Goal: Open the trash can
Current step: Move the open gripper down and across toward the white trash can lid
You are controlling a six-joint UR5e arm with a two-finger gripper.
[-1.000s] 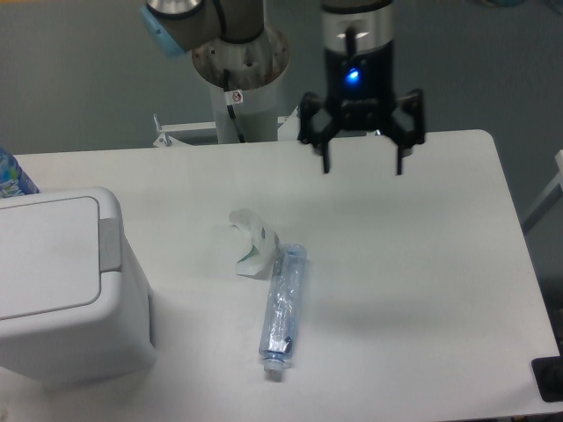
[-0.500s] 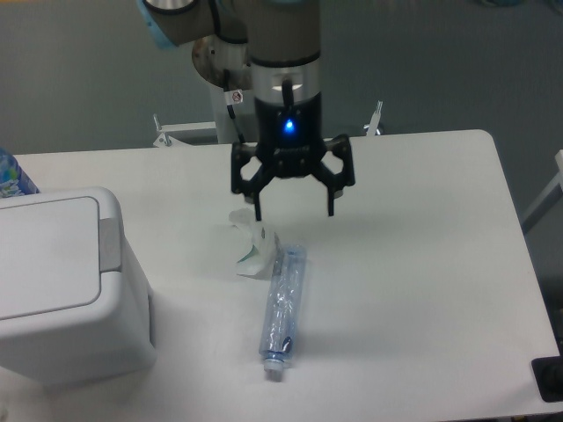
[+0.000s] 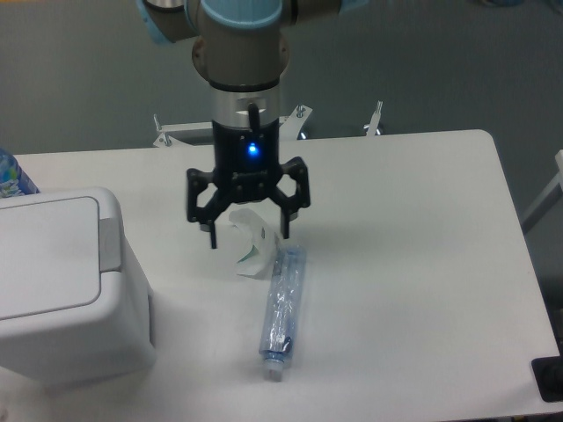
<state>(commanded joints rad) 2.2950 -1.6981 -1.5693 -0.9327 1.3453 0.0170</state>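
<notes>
Gripper (image 3: pixel 248 237) had swept leftward across the table — jaws spread wide, holding nothing; trash can (image 3: pixel 62 290) lay further left, lid shut.

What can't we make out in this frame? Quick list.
- Trash can: left part cut off by the frame edge; its inside is hidden by the shut lid.
- Crumpled wrapper: in view between the open gripper's fingers; gripper height above it unclear.
- Blue-patterned item at the left edge: mostly cropped, unidentifiable.
- Black object at the bottom right corner: cropped.
</notes>
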